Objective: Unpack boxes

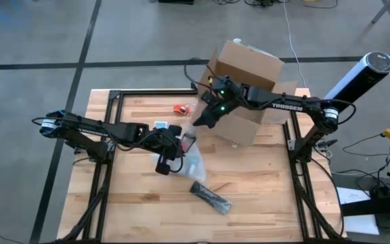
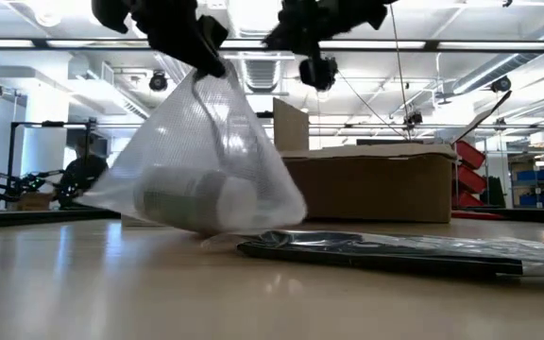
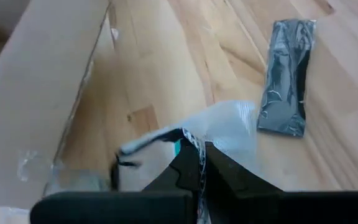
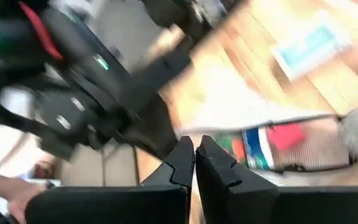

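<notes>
Box point(image 1: 244, 88), brown cardboard, flaps up, sits at about 1 o'clock on the worktop point(image 1: 263, 190) in the high view. Left hand point(image 1: 165, 165) is near centre, pinched on a clear plastic pouch point(image 1: 193, 161). Right hand point(image 1: 204, 119) hangs just off the box's 9 o'clock side, fingers together, nothing seen in it. A dark flat packet point(image 1: 210, 196) lies at 6 o'clock, and a small red item point(image 1: 180, 108) at 11 o'clock.

Low view: pouch point(image 2: 196, 161) hangs from the left hand point(image 2: 201, 59), bottom on or just above the worktop, a pale cylinder inside. Box point(image 2: 371, 184) stands behind it, dark packet point(image 2: 376, 253) lies flat in front.

Left wrist view: fingers point(image 3: 219, 171) clamp the pouch's top edge point(image 3: 219, 124); the box wall point(image 3: 36, 87) is beside it.

Right wrist view: fingers point(image 4: 182, 162) shut, empty; the rest is too blurred to read.

Judged step: one item out of the box, held up by the left hand as the right comes to it. Next move calls for opening the right hand and closing it on the pouch's top while the left still holds on, then checking the box for more.
</notes>
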